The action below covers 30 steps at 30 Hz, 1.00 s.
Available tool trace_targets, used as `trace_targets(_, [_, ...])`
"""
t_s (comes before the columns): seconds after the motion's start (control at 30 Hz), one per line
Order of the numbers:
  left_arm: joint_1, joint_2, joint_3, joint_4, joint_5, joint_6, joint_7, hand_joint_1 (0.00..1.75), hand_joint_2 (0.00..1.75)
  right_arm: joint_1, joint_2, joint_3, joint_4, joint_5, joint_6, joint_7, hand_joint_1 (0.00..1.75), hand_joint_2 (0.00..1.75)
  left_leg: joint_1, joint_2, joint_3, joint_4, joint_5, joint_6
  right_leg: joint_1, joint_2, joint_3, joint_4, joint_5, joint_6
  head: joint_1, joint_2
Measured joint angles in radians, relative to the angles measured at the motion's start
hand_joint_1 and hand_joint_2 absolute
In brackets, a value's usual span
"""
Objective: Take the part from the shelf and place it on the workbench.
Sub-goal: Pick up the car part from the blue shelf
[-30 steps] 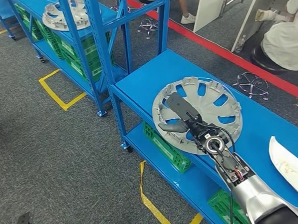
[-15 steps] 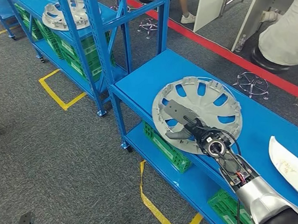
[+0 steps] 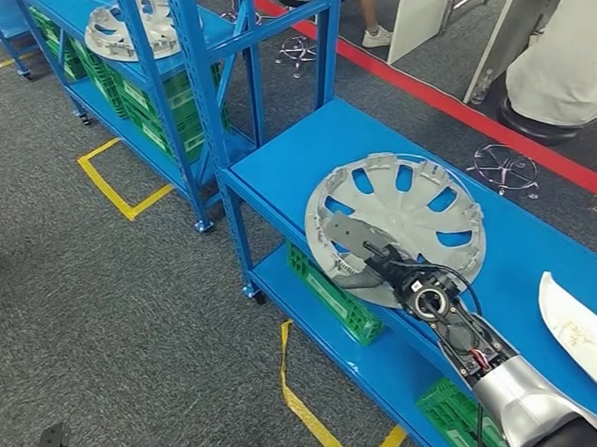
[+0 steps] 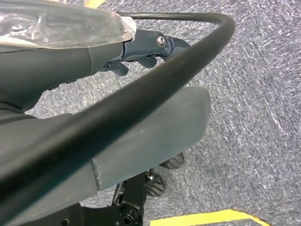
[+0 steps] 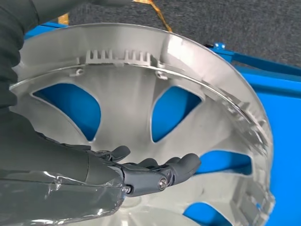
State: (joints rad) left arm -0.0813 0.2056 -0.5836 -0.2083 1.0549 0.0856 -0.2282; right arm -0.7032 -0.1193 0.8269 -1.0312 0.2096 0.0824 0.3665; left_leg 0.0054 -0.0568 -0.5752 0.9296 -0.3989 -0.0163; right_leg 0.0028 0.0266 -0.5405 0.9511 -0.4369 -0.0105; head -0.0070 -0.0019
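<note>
The silver wheel cover [image 3: 402,221] lies flat on the blue workbench top [image 3: 299,153], its near rim overhanging the front edge a little. The right hand [image 3: 352,248] lies over the cover's near part, thumb under or at the rim and dark fingers [image 5: 170,169] stretched across the spokes. In the right wrist view these fingers lie side by side, only slightly bent, above the cover's inner face; whether they press on it or the thumb pinches the rim cannot be told, since the arm hides the contact.

The left hand [image 4: 142,52] hangs over grey carpet, its dark fingers curled inward with nothing between them; a black cable crosses in front and hides much of it.

A white part [image 3: 577,328] at the bench's right end is cut off by the picture edge. Under the bench top, green crates [image 3: 337,296] stand on the lower shelf; their contents are not visible. On the blue shelf rack [image 3: 190,68] farther left lies another silver cover [image 3: 124,29], with more green crates beneath. A seated person [image 3: 569,57] is partly cut off at the top right.
</note>
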Motion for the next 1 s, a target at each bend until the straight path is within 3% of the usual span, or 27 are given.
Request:
trace_targets(0.67, [0.0,0.0,-0.018,0.0,-0.003,-0.008,-0.001,0.0,0.0,0.008,-0.005,0.04,0.044,0.024,0.03,0.002,0.0,1.75,0.0,0.0,0.001,0.0,0.0,0.0,0.0,0.0,0.001,0.0,0.0,0.0,0.0,0.0])
trace_targets(0.87, [0.0,0.0,-0.024,0.0,0.0,-0.008,-0.001,0.0,0.0,0.003,-0.005,0.046,0.05,0.036,0.035,0.007,0.07,1.75,0.0,0.0,0.001,0.0,0.0,0.0,0.0,0.0,0.001,0.0,0.0,0.0,0.0,0.0])
trace_targets(0.93, [0.0,0.0,-0.024,0.0,0.002,-0.008,-0.001,0.0,0.0,0.001,-0.005,0.048,0.05,0.041,0.037,0.009,0.14,1.75,0.0,0.0,0.001,0.0,0.0,0.0,0.0,0.0,0.002,0.0,0.0,0.0,0.0,0.0])
trace_targets(1.0, [0.0,0.0,-0.024,0.0,0.003,-0.008,-0.001,0.0,0.0,-0.001,-0.005,0.049,0.052,0.043,0.037,0.011,0.47,1.75,0.0,0.0,0.001,0.0,0.0,0.0,0.0,0.0,0.002,0.0,0.0,0.0,0.0,0.0])
